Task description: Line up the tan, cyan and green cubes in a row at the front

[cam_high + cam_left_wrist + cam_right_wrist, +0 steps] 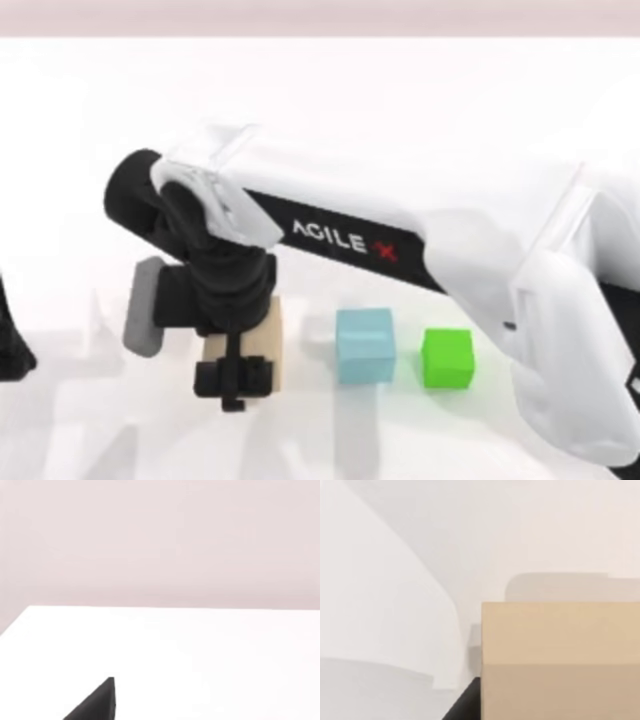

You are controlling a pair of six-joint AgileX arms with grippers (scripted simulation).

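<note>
A: Progress, top view. Cyan cube [365, 344] and green cube [447, 357] sit side by side near the front edge, a small gap between them, green at 3 o'clock of cyan. Tan cube [268, 345] lies at 9 o'clock of cyan, mostly hidden under the right gripper [233, 378], whose arm reaches across from the table's right side.

B: Claw state?

A: Dark fingers sit about the tan cube, but I cannot tell from above whether they clamp it or stand slack. The cube looks roughly level with the other two.

B: Left wrist view?

A: Bare table [200, 655] and one dark finger tip at the frame edge; left gripper's opening cannot be told. That arm is parked at the far left, 9 o'clock.

B: Right wrist view?

A: Tan cube [560, 660] fills the near field, close against a dark finger; grip still unclear.

B: Judgement?

A: Row looks nearly formed. Remaining: confirm tan is set down in line, release, withdraw.
</note>
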